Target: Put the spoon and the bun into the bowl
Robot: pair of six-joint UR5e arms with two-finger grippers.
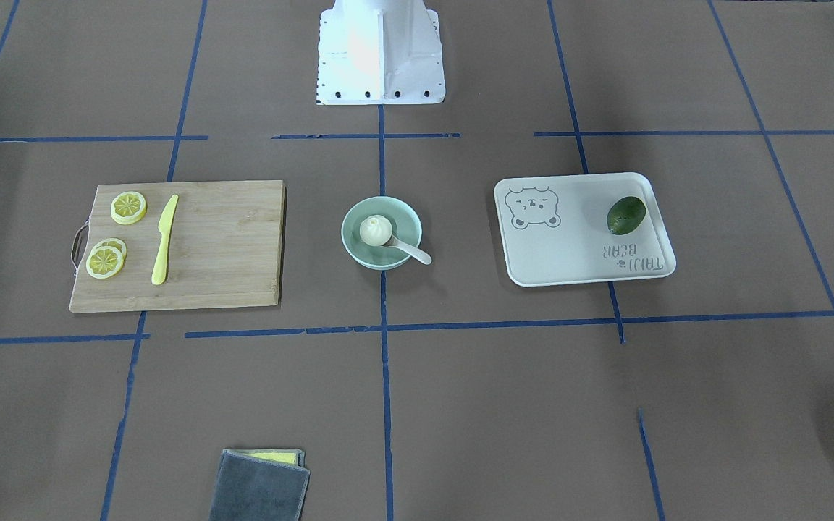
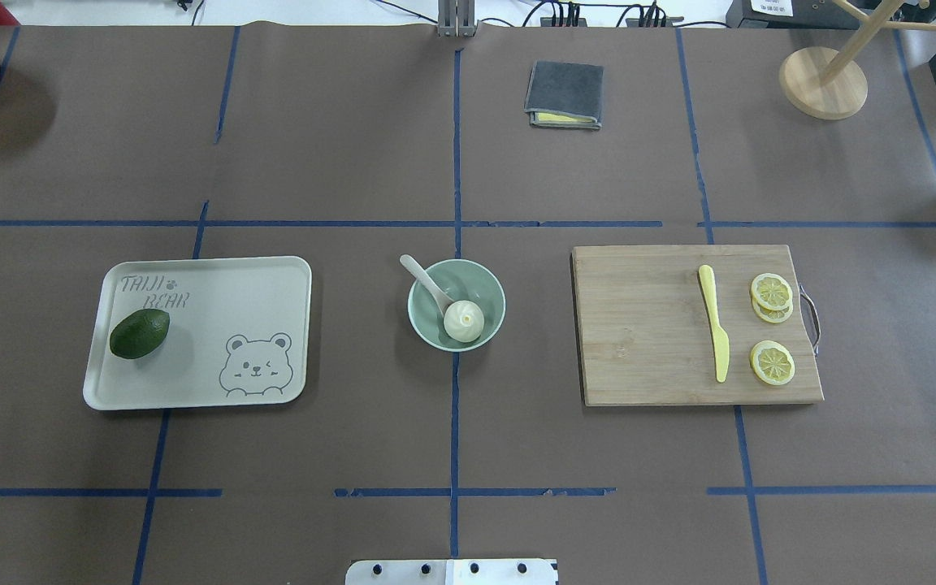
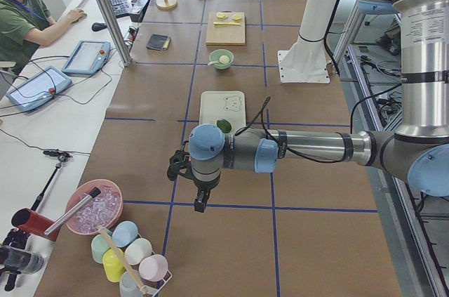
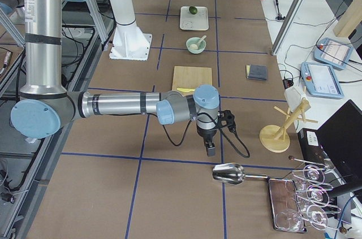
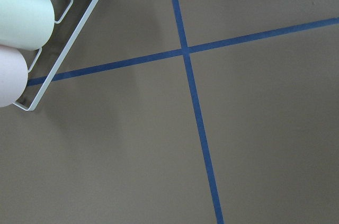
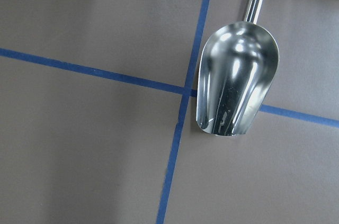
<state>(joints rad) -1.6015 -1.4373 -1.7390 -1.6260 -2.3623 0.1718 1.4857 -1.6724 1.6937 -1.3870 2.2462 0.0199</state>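
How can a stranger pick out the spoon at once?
Between the bear tray and the wooden board stands a mint-green bowl. The spoon lies in it beside the white bun, handle sticking out over the rim. It is pale whitish, unlike the yellow knife on the board.

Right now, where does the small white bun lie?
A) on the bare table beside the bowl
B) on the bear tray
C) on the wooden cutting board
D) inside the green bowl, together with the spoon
D: the bun sits inside the bowl, and the spoon lies next to it with its handle leaning out over the rim.
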